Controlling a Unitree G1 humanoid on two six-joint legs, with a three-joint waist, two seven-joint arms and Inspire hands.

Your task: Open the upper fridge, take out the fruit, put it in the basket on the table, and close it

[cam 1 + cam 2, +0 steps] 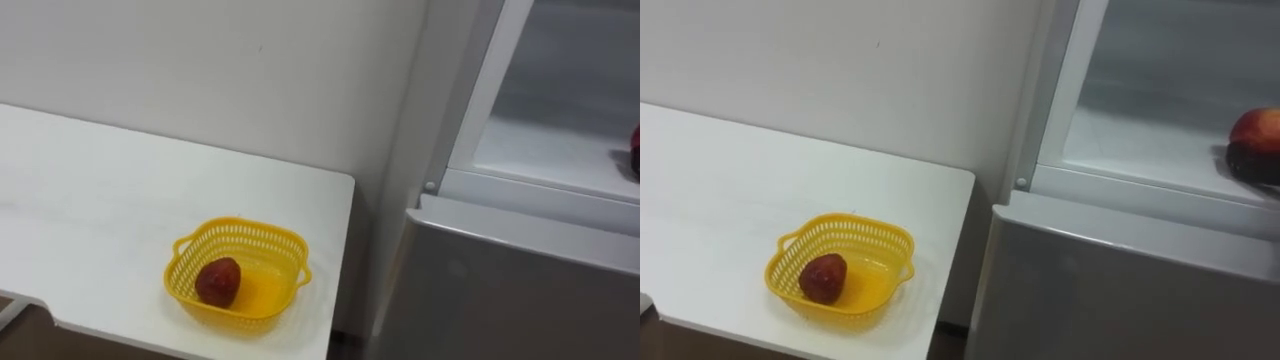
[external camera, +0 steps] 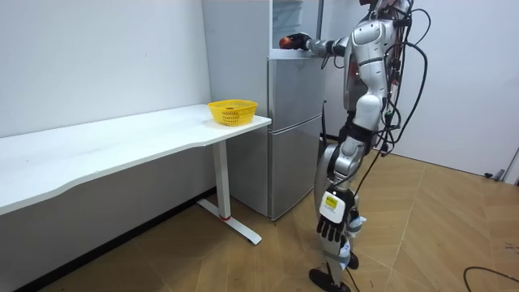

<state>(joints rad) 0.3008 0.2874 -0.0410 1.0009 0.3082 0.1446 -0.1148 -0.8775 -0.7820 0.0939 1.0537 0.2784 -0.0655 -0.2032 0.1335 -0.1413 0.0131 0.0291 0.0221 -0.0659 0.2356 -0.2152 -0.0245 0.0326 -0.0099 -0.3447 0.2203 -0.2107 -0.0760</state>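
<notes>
While the robot is standing upright on the wood floor (image 2: 438,219) facing the fridge (image 1: 500,290), its left hand (image 2: 331,214) is hanging beside its leg, fingers relaxed and holding nothing.

Nearest the head camera, the white counter (image 1: 100,200) is running off to the robot's left. Its end is sitting just beside the fridge's side, with a narrow gap between them. A yellow basket (image 1: 243,230) is resting on the counter near that end, close to the front edge. A dark red fruit (image 1: 218,282) is lying inside the basket, against its left side.

Beyond the basket, to the robot's right, the fridge's lower door is sitting closed. The upper compartment above it is standing open, showing a pale shelf (image 1: 1140,140).

Farther in, the right arm is reaching level into the upper compartment. The right hand (image 1: 1252,166) is resting low over the shelf, curled around the underside of a red-orange fruit (image 1: 1260,128). That fruit is sitting in the hand, inside the compartment, well apart from the basket.

Behind the counter, a plain white wall (image 1: 250,70) is closing the scene.
</notes>
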